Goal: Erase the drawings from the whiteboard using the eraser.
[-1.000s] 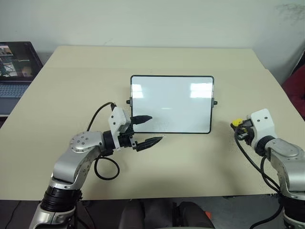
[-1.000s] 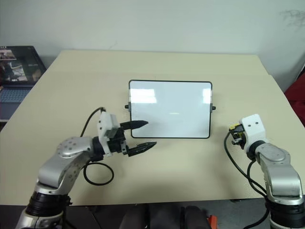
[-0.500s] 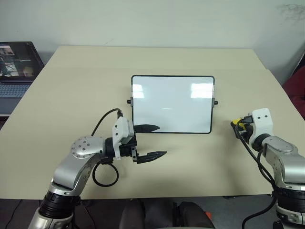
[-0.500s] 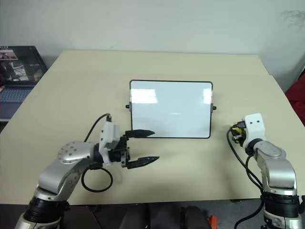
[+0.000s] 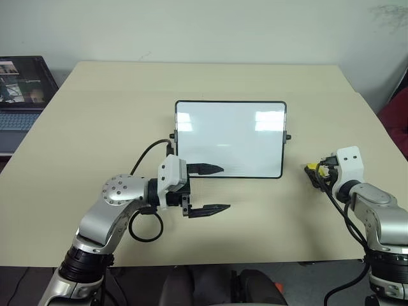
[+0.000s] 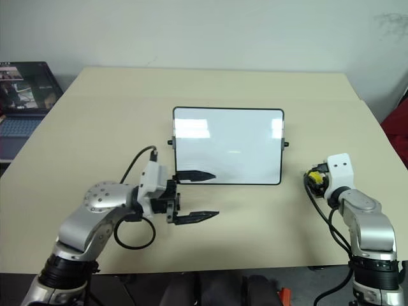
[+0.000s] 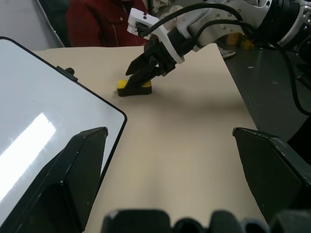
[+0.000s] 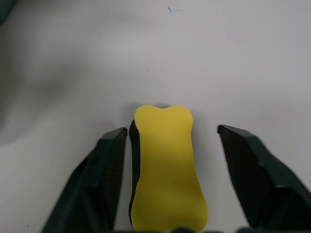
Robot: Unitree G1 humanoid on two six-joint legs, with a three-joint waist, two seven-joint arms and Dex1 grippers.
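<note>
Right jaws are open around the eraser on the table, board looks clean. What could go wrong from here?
1. The eraser lies between the right gripper fingers, nearer one of them; lifting away could drag or tip it.
2. The left gripper hangs open at the whiteboard lower edge; a careless sweep may knock the board.
</note>
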